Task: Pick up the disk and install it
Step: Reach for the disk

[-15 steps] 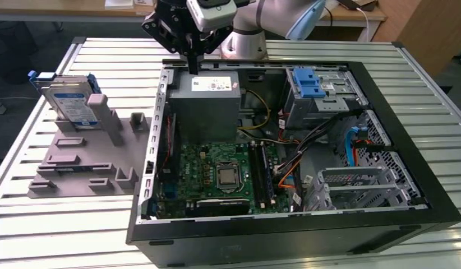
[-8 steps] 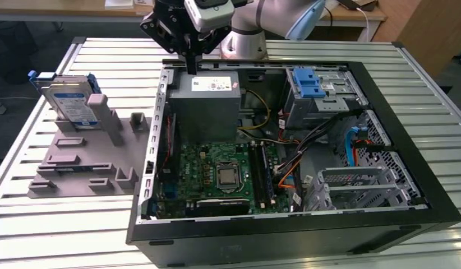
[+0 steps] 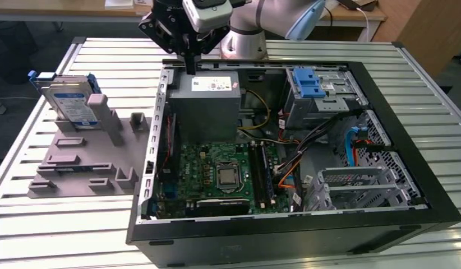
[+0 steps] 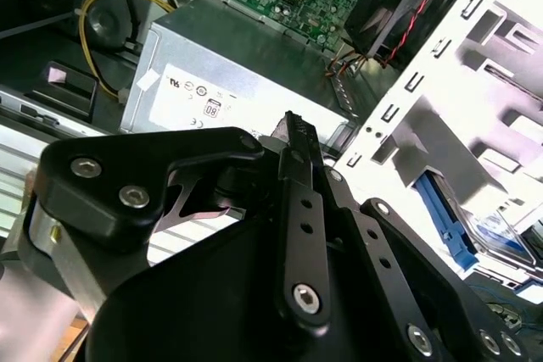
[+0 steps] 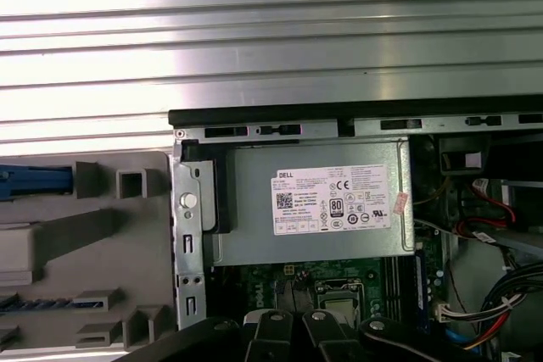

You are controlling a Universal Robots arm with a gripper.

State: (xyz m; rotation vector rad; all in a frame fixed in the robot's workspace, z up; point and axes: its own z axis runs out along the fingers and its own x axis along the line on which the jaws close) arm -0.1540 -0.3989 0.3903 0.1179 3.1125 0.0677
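From my console, the gripper [image 3: 190, 68] hangs over the rear wall of the open computer case [image 3: 290, 242], its fingers brought together with nothing between them. In the second wrist view the gripper [image 4: 294, 125] shows as one dark bar, and I see no gap there either.

Directly under it lies the grey power supply [image 3: 204, 106] with its white sticker, seated in the corner of the case. The first wrist view looks straight down on the power supply [image 5: 314, 209]. Beyond that, further into the case, sits the green motherboard [image 3: 215, 174]. A metal drive cage [image 3: 324, 98] with a blue latch stands toward the exterior view's right.

The disk [image 3: 69, 103] is outside the case, well apart from the gripper, at the exterior view's left. It stands on edge in a slot of the grey fixture [image 3: 81, 162], label facing out, with its blue carrier bracket [image 3: 40, 76] showing along the top edge (nothing is touching it). The fixture lies just beside the case wall, and both rest on the slatted metal tabletop [image 3: 36, 224].
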